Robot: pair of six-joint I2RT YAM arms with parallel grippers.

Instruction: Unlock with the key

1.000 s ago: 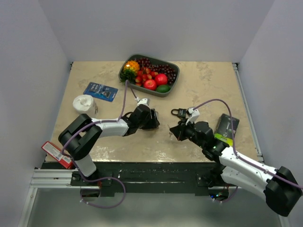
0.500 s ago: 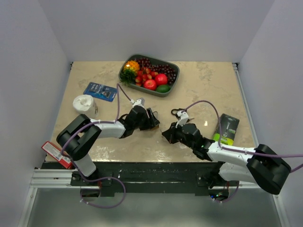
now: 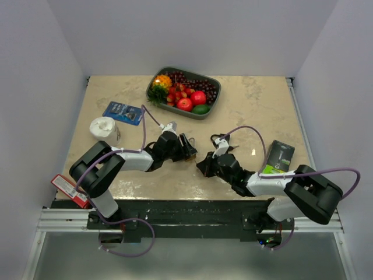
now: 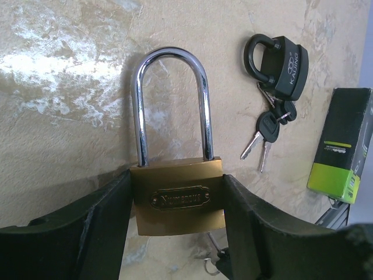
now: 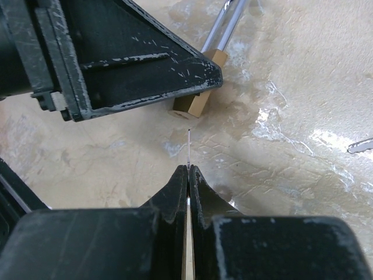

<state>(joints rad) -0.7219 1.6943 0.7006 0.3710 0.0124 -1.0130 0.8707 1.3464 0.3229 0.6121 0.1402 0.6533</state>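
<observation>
A brass padlock (image 4: 178, 195) with a tall steel shackle (image 4: 171, 99) is held just above the table. My left gripper (image 4: 178, 207) is shut on its body, one finger against each side. In the right wrist view my right gripper (image 5: 189, 169) is shut on the key (image 5: 189, 146); its thin blade shows edge-on past the fingertips. It points at the padlock's bottom corner (image 5: 195, 105), a short gap away. The key tip (image 4: 214, 245) shows just below the padlock body. In the top view the two grippers face each other, left gripper (image 3: 185, 149) and right gripper (image 3: 205, 165).
A black padlock (image 4: 280, 58) with a bunch of keys (image 4: 265, 137) lies behind the right gripper. To the right is a black and green box (image 3: 278, 157). A fruit tray (image 3: 211, 105) stands at the back, with a blue packet (image 3: 123, 112) and a white roll (image 3: 104, 127) on the left.
My right arm has swung left and down, bringing the key close to the padlock's underside. The left gripper with the padlock has shifted only slightly.
</observation>
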